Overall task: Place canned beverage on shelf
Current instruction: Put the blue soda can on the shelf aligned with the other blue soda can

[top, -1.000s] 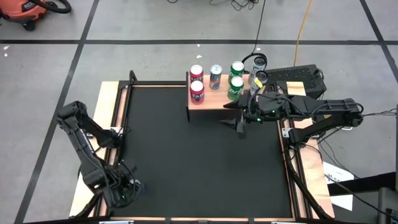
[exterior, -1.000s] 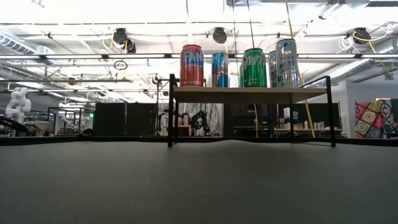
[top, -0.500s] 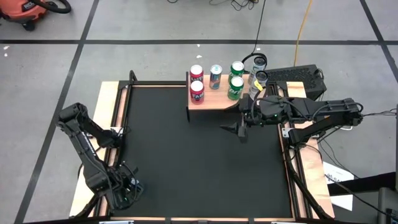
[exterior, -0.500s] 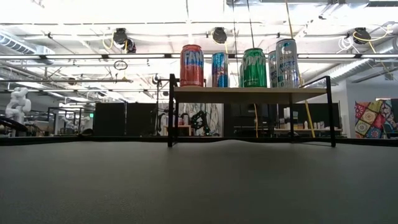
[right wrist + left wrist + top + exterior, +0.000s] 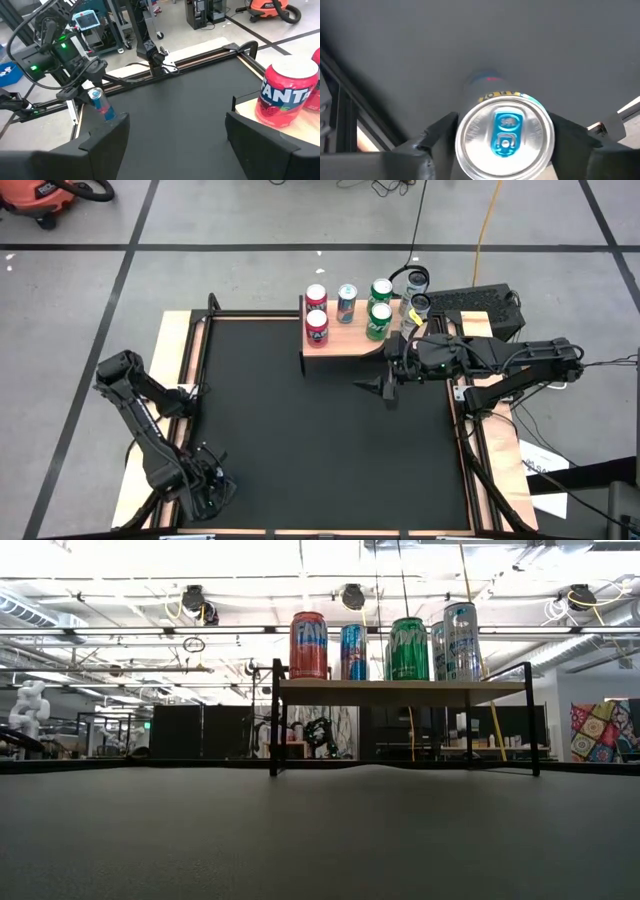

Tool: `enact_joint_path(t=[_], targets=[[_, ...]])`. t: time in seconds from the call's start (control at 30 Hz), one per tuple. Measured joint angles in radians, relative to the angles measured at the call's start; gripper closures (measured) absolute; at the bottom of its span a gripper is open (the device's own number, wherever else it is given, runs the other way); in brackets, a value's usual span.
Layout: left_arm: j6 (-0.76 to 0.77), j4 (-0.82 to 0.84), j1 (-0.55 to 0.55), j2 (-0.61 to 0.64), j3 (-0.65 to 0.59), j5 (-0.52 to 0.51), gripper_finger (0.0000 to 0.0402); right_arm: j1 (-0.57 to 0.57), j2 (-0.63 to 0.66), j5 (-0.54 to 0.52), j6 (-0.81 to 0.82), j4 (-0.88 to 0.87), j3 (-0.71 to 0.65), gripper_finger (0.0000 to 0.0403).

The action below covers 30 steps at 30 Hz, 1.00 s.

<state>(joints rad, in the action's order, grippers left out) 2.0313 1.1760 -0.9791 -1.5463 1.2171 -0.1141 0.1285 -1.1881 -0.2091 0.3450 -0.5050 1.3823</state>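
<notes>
My left gripper (image 5: 205,485) is at the table's near left corner, shut on a slim blue, silver and red can (image 5: 99,102); its silver top with a blue tab (image 5: 505,132) faces the left wrist camera. My right gripper (image 5: 385,385) hangs open and empty over the mat just in front of the shelf (image 5: 345,337). The shelf has a light wood top on black legs (image 5: 400,692) and carries several cans: red (image 5: 308,645), blue (image 5: 352,652), green (image 5: 408,648) and silver (image 5: 460,640). A red Fanta can (image 5: 287,97) stands at the shelf's corner. My left gripper pinches the can's side walls just below its top rim (image 5: 462,135) between its two fingers (image 5: 437,135), one on each side. The fingers come from above, pointing down along the can. The can sits tilted in the hold (image 5: 102,107); its lower end shows faintly beyond its top.
Black mat (image 5: 320,440) fills the table between wooden edge rails (image 5: 180,360). A black frame post stands at the far left corner (image 5: 212,305). Cables and a black case (image 5: 480,305) lie beyond the far right corner.
My left arm has come down a little and its fingers have closed in on the can. My right gripper has drawn slightly toward the near edge from the shelf and stays open.
</notes>
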Motion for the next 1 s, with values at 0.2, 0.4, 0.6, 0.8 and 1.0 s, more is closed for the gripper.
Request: enact_joint_path(t=[0.2, 0.4, 0.6, 0.8, 1.0], targets=[[-0.176, -0.043, 0.053, 0.006, 0.000, -0.090, 0.0191, 0.022, -0.006, 0.003, 0.034, -0.002, 0.000, 0.0090], [-0.680, -0.269, 0.189, 0.023, 0.001, -0.157, 0.0176, 0.044, -0.053, 0.114, 0.037, -0.018, 0.000, 0.0090], [-1.112, -0.358, 0.373, 0.023, 0.059, -0.160, 0.0171, 0.067, -0.144, 0.251, 0.047, -0.020, 0.000, 0.0090], [-1.496, -0.405, 0.514, 0.023, 0.181, -0.158, 0.0173, 0.102, -0.215, 0.267, 0.055, 0.049, -0.001, 0.0090], [-1.720, -0.445, 0.604, 0.023, 0.265, -0.145, 0.0173, 0.103, -0.234, 0.265, 0.034, 0.114, -0.001, 0.0090]])
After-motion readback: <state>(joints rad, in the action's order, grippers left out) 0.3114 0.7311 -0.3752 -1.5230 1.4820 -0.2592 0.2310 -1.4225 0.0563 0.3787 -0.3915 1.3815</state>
